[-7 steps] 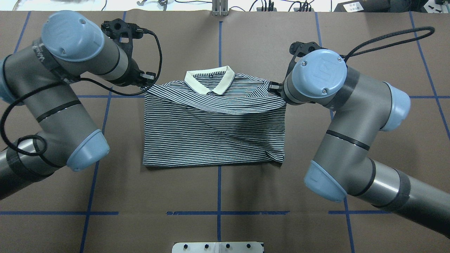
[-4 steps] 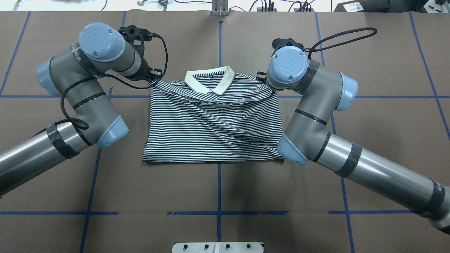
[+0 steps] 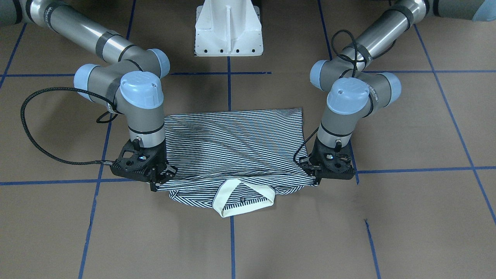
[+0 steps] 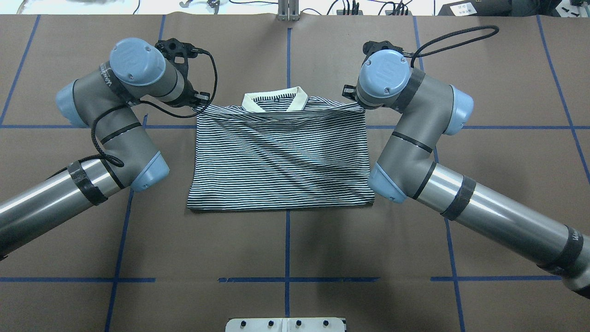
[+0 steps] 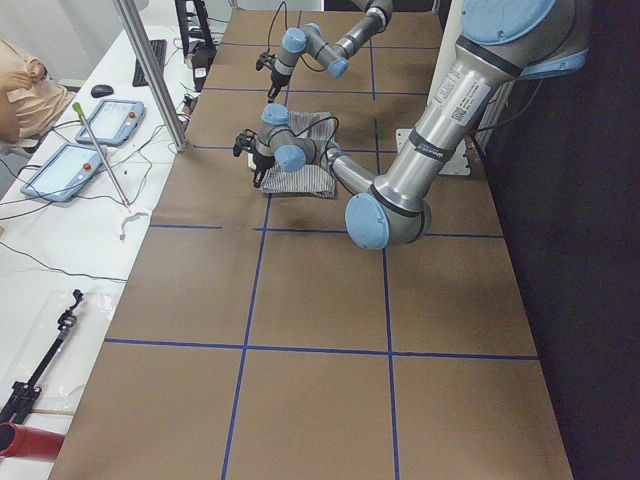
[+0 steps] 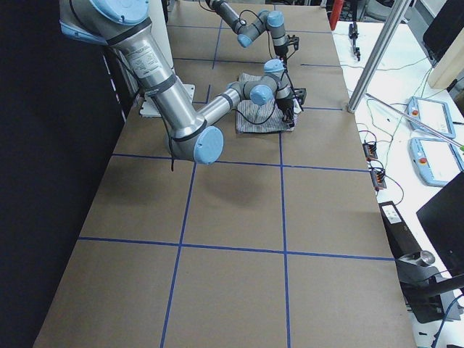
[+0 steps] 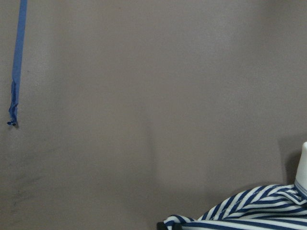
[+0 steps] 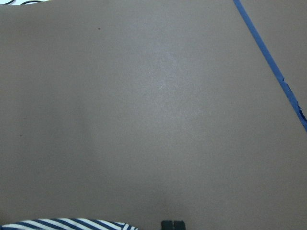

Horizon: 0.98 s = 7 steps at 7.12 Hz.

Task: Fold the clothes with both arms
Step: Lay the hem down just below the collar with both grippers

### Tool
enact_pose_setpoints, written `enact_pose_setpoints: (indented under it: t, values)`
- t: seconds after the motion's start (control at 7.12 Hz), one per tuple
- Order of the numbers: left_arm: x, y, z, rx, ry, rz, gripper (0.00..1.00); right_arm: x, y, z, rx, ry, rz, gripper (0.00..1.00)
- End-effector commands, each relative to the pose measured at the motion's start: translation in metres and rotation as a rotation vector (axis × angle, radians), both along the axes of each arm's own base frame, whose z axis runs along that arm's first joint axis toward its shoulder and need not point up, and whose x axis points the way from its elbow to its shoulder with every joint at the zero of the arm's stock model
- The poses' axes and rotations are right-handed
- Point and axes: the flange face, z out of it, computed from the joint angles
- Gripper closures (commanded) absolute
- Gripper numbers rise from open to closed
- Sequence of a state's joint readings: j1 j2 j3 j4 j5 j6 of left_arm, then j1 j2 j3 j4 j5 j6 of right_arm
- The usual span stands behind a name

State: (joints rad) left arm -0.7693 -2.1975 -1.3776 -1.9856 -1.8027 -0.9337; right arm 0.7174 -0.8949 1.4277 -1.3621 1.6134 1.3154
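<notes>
Left tool (image 3: 316, 179) pinched the striped polo shirt (image 4: 281, 161) at its far-left corner. Right tool (image 3: 158, 183) pinched the far-right corner. The folded edge ran taut between them beside the collar (image 4: 295, 97). The shirt lay mid-worktop (image 4: 286, 249).

The light-blue right joint cap (image 4: 385, 69) on the right arm (image 4: 484, 210) carries an embossed logo, probably the letters UR. The left joint cap (image 4: 133, 57) on the left arm (image 4: 41, 203) carries a like mark, too faint to read. White lettering on the right arm's near black band (image 4: 573, 241) is too small to read.
</notes>
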Motion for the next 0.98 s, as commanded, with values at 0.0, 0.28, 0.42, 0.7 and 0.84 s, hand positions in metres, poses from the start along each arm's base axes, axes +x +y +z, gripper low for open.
enact_pose_setpoints:
  t: [0.0, 0.28, 0.42, 0.7, 0.84]
  values:
    - [-0.001, 0.001, -0.002, 0.009, 0.007, 0.001, 1.00, 0.003, -0.004, 0.004, 0.001, 0.009, -0.001, 1.00]
    - [-0.014, 0.012, -0.031, 0.048, 0.050, 0.003, 1.00, 0.008, 0.003, -0.019, 0.021, -0.036, -0.009, 1.00]
    - [-0.017, 0.015, -0.030, 0.049, 0.053, 0.004, 1.00, 0.015, 0.009, -0.028, 0.028, -0.056, -0.015, 1.00]
    - [-0.028, 0.024, -0.035, 0.064, 0.068, 0.004, 1.00, 0.037, 0.026, -0.050, 0.046, -0.098, -0.022, 1.00]
    - [-0.037, 0.033, -0.036, 0.070, 0.076, 0.006, 1.00, 0.052, 0.040, -0.065, 0.039, -0.096, -0.028, 1.00]
